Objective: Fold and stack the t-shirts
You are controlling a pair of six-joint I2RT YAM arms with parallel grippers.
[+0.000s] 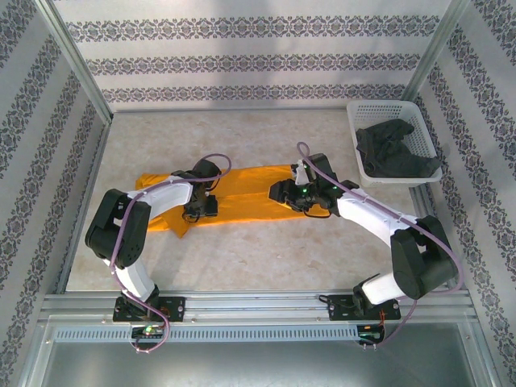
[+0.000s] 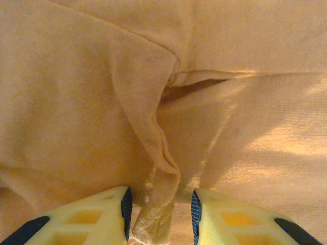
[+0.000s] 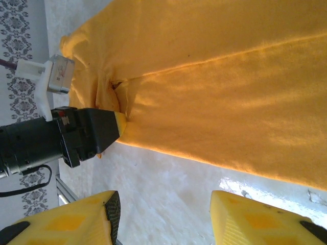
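The bright orange-yellow t-shirt (image 1: 246, 197) lies spread across the middle of the table. My left gripper (image 1: 201, 208) is down on its left part. Up close, that gripper (image 2: 160, 214) stands open astride a raised fold of the orange cloth (image 2: 158, 168), the cloth loose between the pads. My right gripper (image 1: 278, 193) hovers at the shirt's right part. In the right wrist view it (image 3: 163, 214) is open over bare table, just short of the shirt's near edge (image 3: 214, 158). The dark charcoal t-shirt (image 1: 393, 149) lies crumpled in the basket.
The white lattice basket (image 1: 379, 105) stands at the back right corner. Patterned walls and metal frame rails (image 1: 81, 193) enclose the table on three sides. Bare tabletop (image 1: 266, 258) stretches between the shirt and the arm bases.
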